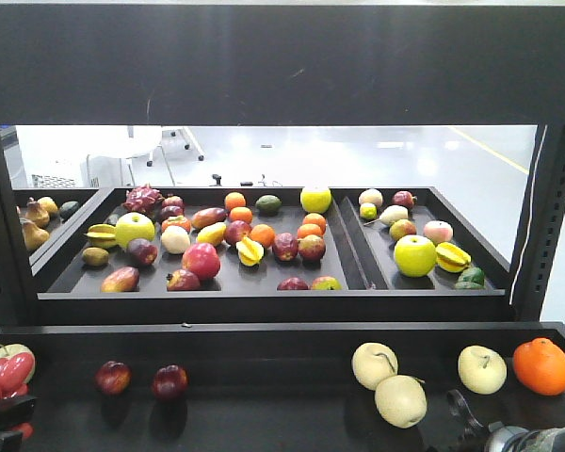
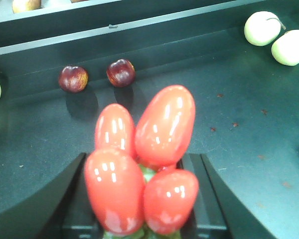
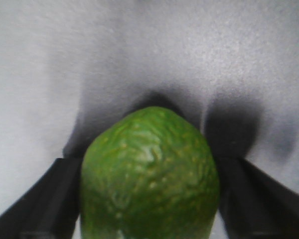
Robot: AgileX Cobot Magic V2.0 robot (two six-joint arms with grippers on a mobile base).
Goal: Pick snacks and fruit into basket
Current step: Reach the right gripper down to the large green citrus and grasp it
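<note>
The front view alone shows mixed fruit (image 1: 134,229) in the upper trays (image 1: 71,273) and, on the lower shelf (image 1: 264,405), two dark plums (image 1: 113,378) left of centre, pale pears (image 1: 375,365) and a dimpled orange (image 1: 541,365) toward the right edge, both arms low at its front corners. The left wrist view shows the left gripper (image 2: 142,162) clamped on a glossy red cluster (image 2: 164,124) of four oblong lobes above that shelf. Only the right wrist view shows the right gripper (image 3: 149,167) gripping a knobbly green fruit (image 3: 149,189) over a blurred pale surface.
</note>
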